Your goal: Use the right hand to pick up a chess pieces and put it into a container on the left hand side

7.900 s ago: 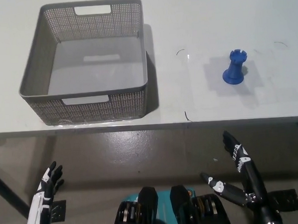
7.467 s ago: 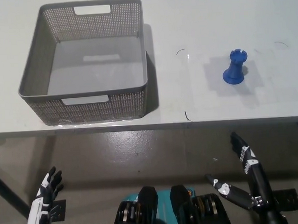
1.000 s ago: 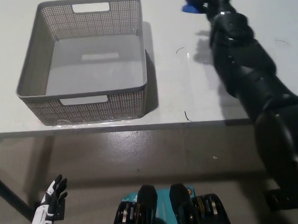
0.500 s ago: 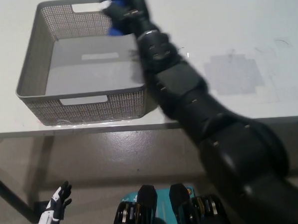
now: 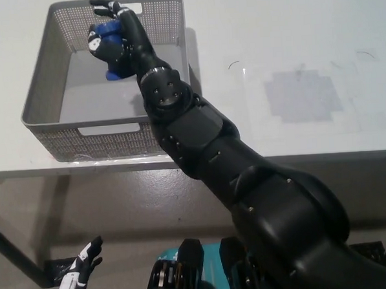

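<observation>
right hand (image 5: 115,40) holds chess piece (image 5: 112,51) over basket (image 5: 38,94)

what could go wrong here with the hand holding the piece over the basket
The right hand holds the blue chess piece above the grey basket, so on release it may drop, tip or bounce on the floor. The forearm crosses over the basket's right wall, so pulling back low might catch the rim and drag the basket. The left hand rests in front of the table, out of the way.
</observation>
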You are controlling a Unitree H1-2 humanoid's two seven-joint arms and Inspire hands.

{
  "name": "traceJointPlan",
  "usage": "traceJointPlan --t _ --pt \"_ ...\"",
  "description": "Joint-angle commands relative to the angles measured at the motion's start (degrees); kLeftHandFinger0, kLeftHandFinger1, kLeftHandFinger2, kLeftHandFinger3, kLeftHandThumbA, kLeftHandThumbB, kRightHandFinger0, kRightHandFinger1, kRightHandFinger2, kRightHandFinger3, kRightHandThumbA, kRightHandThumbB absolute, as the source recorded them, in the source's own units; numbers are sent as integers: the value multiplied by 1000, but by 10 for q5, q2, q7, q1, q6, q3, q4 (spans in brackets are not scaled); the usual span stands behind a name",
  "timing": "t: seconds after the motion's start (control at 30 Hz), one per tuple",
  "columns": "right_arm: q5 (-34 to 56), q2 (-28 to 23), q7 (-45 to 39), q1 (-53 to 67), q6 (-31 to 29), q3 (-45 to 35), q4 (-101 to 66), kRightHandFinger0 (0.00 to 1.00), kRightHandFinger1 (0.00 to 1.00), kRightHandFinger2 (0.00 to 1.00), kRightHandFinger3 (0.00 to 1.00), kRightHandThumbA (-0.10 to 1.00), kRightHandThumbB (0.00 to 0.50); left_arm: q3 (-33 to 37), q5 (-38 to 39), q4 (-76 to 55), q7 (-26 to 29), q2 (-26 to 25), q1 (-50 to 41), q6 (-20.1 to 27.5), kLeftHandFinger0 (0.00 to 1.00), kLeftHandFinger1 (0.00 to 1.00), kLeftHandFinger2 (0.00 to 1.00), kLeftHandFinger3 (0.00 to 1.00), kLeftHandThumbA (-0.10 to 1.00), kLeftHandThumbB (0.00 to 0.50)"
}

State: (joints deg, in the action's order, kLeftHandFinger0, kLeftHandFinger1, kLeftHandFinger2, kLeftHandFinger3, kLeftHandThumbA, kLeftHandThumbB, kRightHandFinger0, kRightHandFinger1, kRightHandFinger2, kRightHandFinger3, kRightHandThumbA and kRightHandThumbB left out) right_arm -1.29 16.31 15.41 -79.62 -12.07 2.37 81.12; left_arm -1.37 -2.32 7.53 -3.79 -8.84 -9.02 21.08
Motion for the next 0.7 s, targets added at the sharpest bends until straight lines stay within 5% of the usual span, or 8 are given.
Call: traceJointPlan --t 0.0,0.03,0.2,0.3,0.67 --pt "-13 -21 -42 -17 16 12 -5 666 886 1000 1000 315 278 0 -7 -12 4 -2 7 3 1000 1000 994 939 1000 149" --pt "-19 -26 -57 -14 18 21 -4 1000 1000 1000 1000 443 295 0 -5 -11 3 -2 8 3 1000 1000 985 931 1000 149" --pt "-27 -42 -82 3 20 38 -7 1000 1000 1000 1000 666 326 5 -9 -9 -1 -4 5 5 1000 1000 978 915 1000 167" --pt "-39 -54 -88 3 36 52 -9 1000 1000 1000 1000 886 392 4 -14 -4 1 -7 7 11 1000 1000 964 905 1000 141" --pt "-35 -81 -103 -7 21 52 -39 1000 1000 1000 1000 967 390 2 -13 -4 0 -12 17 6 1000 1000 949 887 1000 129"
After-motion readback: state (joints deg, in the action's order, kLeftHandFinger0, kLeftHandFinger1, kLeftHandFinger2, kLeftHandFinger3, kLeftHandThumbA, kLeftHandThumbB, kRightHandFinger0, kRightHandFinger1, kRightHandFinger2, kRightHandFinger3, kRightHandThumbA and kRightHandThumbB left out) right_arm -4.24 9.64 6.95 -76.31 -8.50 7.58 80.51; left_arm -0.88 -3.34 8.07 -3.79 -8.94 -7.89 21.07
